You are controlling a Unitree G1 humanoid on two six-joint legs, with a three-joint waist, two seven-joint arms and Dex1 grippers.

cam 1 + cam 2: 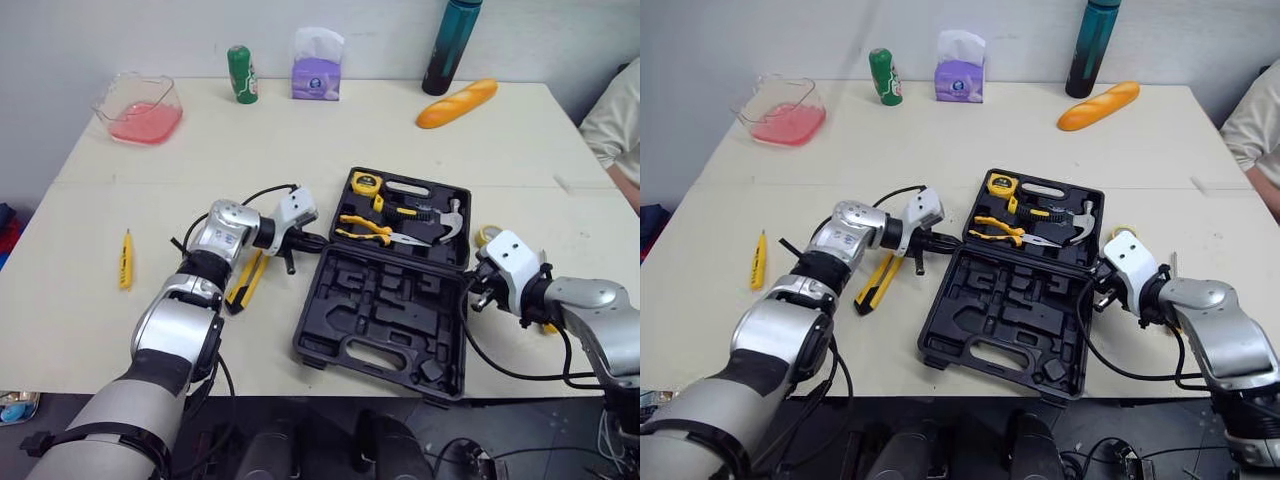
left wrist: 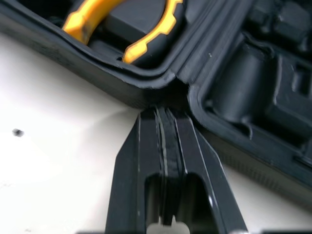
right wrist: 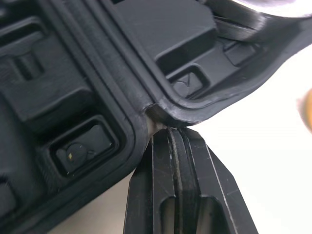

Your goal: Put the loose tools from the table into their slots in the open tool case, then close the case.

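Note:
The black tool case (image 1: 385,305) lies open in the middle of the table. Its far half holds a yellow tape measure (image 1: 366,183), yellow-handled pliers (image 1: 368,230) and a hammer (image 1: 450,220). The near half shows bare moulded recesses. My left gripper (image 1: 318,241) is shut, its tips (image 2: 163,113) against the case's left hinge corner. At the right hinge corner my right gripper (image 1: 472,290) is shut too, tips (image 3: 173,131) touching the rim. A yellow-black utility knife (image 1: 246,280) lies beneath my left wrist. A yellow screwdriver (image 1: 126,258) lies far left.
Along the back stand a clear tub of pink liquid (image 1: 140,108), a green can (image 1: 241,74), a purple tissue pack (image 1: 317,66), a teal bottle (image 1: 451,46) and a bread loaf (image 1: 457,102). A small yellow item (image 1: 487,235) lies behind my right gripper. A person's sleeve (image 1: 620,125) is at the right edge.

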